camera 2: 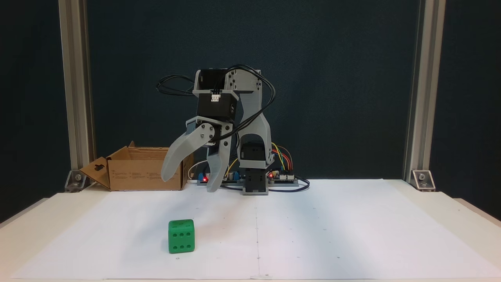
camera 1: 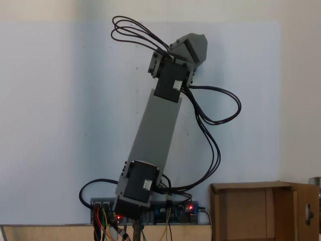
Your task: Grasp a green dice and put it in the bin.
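The bin stands at the rear left of the worktop in a fixed view, just beside the arm base and its circuit boards. Its left flap, which has a hanger cutout, is folded outward. From this angle the interior is hidden by the front wall, so the contents cannot be told. In the other fixed view, taken from above, the bin appears at the lower right with its opening visible; the part of the interior that shows is bare cardboard, and the lower portion is cut off by the picture edge.

The green dice rests on the white paper sheet toward the front of the worktop, well apart from the bin, with a six-pip face turned to the camera.

The gripper hangs above the worktop, between bin and dice, jaws partly open and holding nothing. In the view from above, the arm body covers the gripper tips.
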Available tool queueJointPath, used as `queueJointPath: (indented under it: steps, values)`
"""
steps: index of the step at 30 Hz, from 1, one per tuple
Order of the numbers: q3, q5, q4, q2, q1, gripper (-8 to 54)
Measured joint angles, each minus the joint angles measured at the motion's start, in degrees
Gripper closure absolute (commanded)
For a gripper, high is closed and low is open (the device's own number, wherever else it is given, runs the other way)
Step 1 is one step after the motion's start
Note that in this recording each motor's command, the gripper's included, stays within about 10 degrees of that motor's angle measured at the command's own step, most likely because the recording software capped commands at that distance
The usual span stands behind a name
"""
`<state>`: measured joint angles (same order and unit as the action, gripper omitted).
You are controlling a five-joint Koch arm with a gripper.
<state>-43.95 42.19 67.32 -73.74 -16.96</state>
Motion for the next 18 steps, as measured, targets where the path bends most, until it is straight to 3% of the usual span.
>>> queueJointPath:
  steps: [18]
  values:
    - [11.6,0.0,9.05,8.26,-2.46,6.4]
